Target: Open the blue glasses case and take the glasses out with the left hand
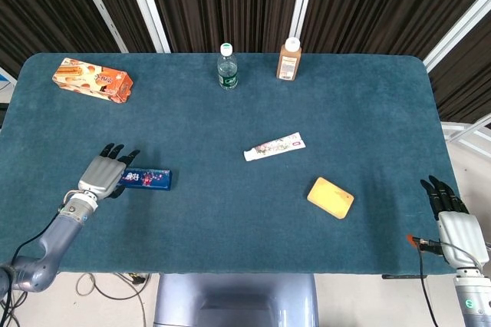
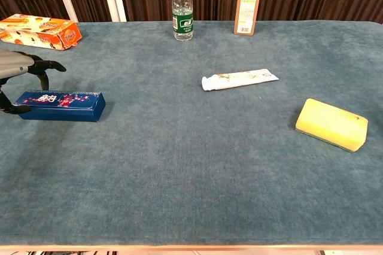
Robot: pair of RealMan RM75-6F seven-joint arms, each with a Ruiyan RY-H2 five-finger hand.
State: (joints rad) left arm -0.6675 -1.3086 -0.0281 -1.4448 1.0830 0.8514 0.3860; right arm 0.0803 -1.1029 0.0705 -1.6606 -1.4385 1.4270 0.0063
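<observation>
**Ana:** Chest view puts the left hand (image 2: 18, 69) at the near-left edge of the table (image 2: 191, 165), hovering over the end of the blue glasses case (image 2: 60, 105). Fingers are spread, nothing held, the thumb hooked low beside the case's end.

**Ben:** From the head view the case (image 1: 146, 180) lies closed, stretching away from the fingertips toward the table's middle. Whether they touch it, I can't tell.

**Ana:** My advice: pin one long side with the thumb, find the lid seam with the fingers, and lift gently, or that light box will likely skid.

**Ben:** Agreed. The left forearm comes in low from the near corner, wrist roughly level, palm down.

**Ana:** And the right hand (image 1: 451, 219)?

**Ben:** Parked off the table's near-right corner, well apart from everything, fingers extended, holding nothing.
</observation>
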